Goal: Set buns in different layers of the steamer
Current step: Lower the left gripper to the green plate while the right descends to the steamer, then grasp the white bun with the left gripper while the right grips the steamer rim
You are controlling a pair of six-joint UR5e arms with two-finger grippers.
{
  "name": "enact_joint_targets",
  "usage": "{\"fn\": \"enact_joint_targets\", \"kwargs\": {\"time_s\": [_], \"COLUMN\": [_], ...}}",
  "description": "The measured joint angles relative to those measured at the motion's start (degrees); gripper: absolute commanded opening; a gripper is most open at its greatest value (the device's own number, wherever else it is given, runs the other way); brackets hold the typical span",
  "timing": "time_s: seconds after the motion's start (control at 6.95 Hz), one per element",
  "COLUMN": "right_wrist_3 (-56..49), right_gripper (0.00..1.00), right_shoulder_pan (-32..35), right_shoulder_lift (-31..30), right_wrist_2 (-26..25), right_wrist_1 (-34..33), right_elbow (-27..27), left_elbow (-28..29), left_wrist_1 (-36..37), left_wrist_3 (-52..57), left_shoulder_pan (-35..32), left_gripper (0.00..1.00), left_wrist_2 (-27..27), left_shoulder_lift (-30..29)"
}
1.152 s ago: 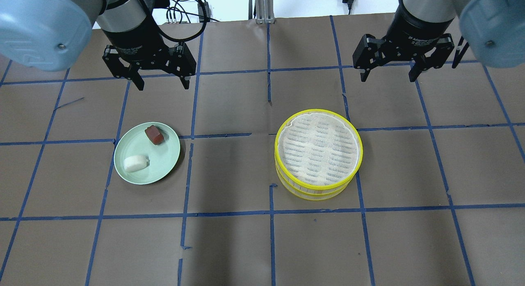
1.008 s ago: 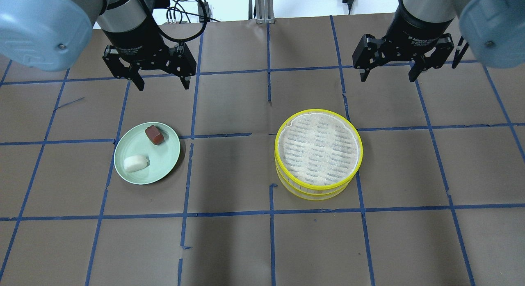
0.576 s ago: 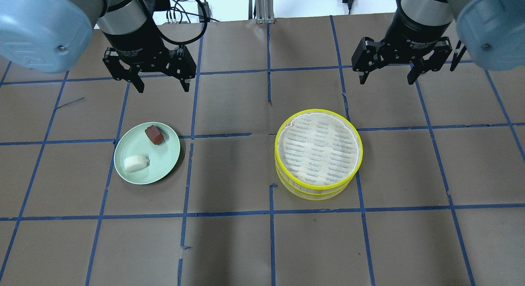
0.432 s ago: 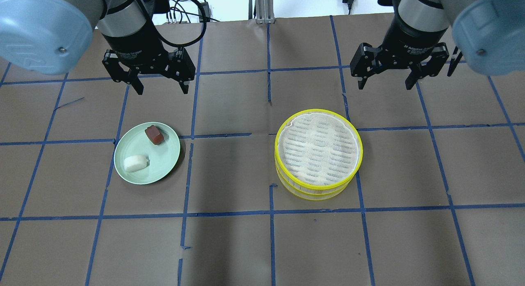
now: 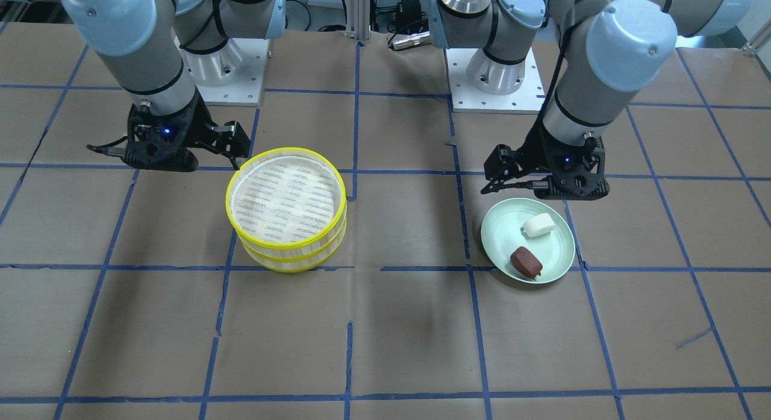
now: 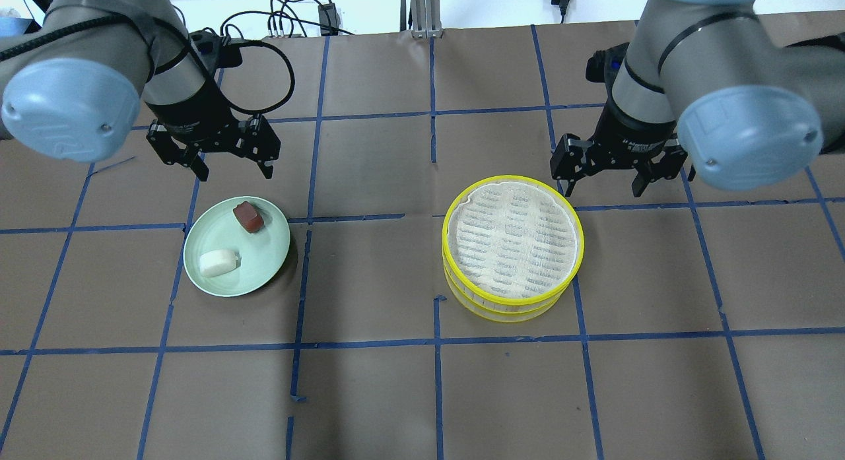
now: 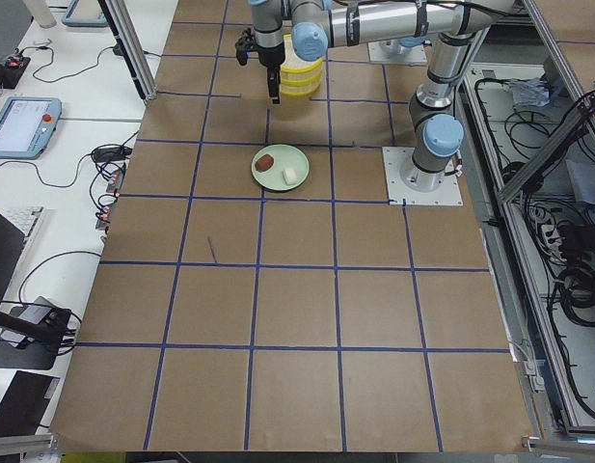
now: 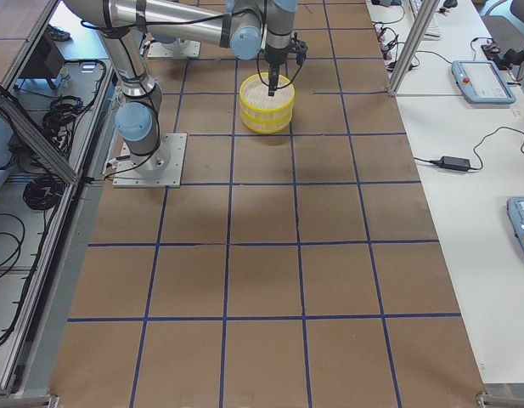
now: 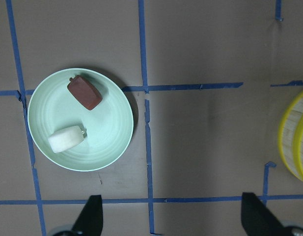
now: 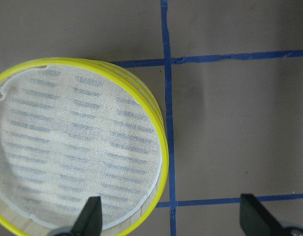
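A white bun (image 6: 218, 262) and a reddish-brown bun (image 6: 248, 216) lie apart on a pale green plate (image 6: 267, 255) at the table's left. Both show in the left wrist view: white bun (image 9: 66, 139), brown bun (image 9: 84, 92). Two yellow-rimmed steamer layers (image 6: 446, 229) stand stacked at centre right, and the top one is empty (image 10: 161, 147). My left gripper (image 6: 235, 175) is open and empty, just behind the plate's far edge. My right gripper (image 6: 603, 193) is open and empty at the steamer's far right rim.
The table is brown paper with a grid of blue tape (image 6: 436, 341). Cables (image 6: 290, 18) lie at the far edge. The two arm bases (image 5: 497, 76) stand on the robot's side. Desks with pendants (image 7: 22, 125) stand along the table's far side.
Both arms have come down and toward the near side. The left gripper is closer to the plate, the right closer to the steamer rim. Both stay open; buns and steamer have not moved.
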Motion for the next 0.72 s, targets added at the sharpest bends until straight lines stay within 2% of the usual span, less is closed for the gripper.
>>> {"fn": "enact_joint_targets", "kwargs": {"time_s": [0.14,0.43,0.58,0.72], "right_wrist_3": [-0.1,-0.2,-0.3,-0.5], "right_gripper": [1.00,0.83,0.58,0.44], "right_shoulder_pan": [0.1,0.2,0.2,0.3], "right_shoulder_lift": [0.4,2.7,4.2,5.4], "right_wrist_2": [0.0,0.0,-0.1,-0.2], "right_wrist_1": [-3.9,-11.3,-13.2,-14.2], "right_elbow": [3.6,8.4,9.2,9.4], "left_elbow": [-3.0,-5.4,-5.6,-5.7], "left_wrist_1": [4.0,6.7,7.0,7.0], "left_wrist_3": [1.6,2.6,3.0,3.7], "left_shoulder_pan": [1.4,2.3,2.7,3.1], "left_gripper": [0.98,0.97,0.97,0.97], "left_wrist_2": [0.1,1.2,2.1,2.7], "left_shoulder_lift": [-0.9,-3.1,-4.0,-4.7]}}
